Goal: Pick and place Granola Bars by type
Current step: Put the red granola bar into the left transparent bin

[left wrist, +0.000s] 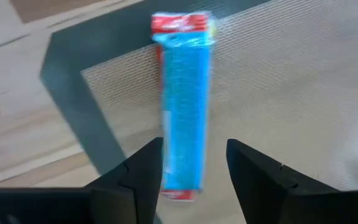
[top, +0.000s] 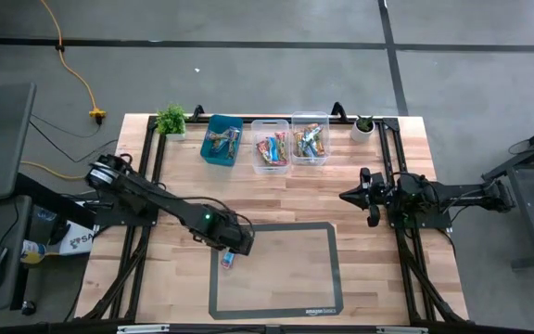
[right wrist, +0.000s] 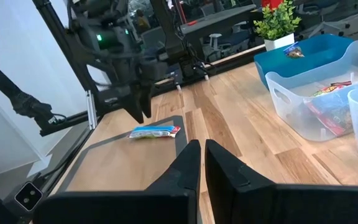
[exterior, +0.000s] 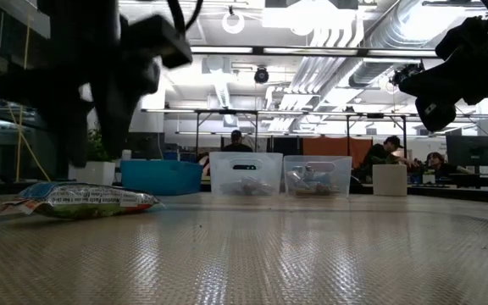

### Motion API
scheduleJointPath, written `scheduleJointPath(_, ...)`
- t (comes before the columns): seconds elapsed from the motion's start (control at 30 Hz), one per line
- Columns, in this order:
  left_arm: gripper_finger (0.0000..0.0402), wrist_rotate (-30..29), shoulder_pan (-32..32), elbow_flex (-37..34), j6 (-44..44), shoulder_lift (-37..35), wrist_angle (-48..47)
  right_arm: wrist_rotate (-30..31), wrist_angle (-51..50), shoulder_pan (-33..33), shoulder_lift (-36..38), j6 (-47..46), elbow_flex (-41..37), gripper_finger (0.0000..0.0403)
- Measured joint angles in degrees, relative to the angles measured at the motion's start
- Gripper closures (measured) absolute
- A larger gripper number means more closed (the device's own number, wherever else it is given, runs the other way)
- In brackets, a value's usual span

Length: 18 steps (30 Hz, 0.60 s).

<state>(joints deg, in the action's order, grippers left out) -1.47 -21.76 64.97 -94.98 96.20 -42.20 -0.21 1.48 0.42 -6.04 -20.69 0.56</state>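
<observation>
One granola bar (left wrist: pixel 184 106) with a blue wrapper and red ends lies flat on the grey mat (top: pixel 286 225), close to the mat's left border. It also shows in the high view as the bar (top: pixel 228 261) and in the right wrist view as the bar (right wrist: pixel 154 132). My left gripper (left wrist: pixel 194 146) hangs open just above it, pointing steeply down. One finger stands on each side of the bar's near end and neither touches it. My right gripper (right wrist: pixel 199 146) is shut and holds nothing; it waits level at the table's right side (top: pixel 346 197).
Along the far edge stand a teal bin (top: pixel 222 141) and two clear bins (top: pixel 271 146) (top: pixel 310 139), each holding bars. Small potted plants (top: pixel 171 120) (top: pixel 363 127) flank them. People sit in the room beyond the table.
</observation>
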Motion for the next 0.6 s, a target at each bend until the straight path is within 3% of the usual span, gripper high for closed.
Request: scheduleJointPath(0.6,0.0227,0.90,0.00,-0.02,-1.33,4.36,0.60,0.00,0.02,-0.01,-0.74,0.08,0.00,0.0395)
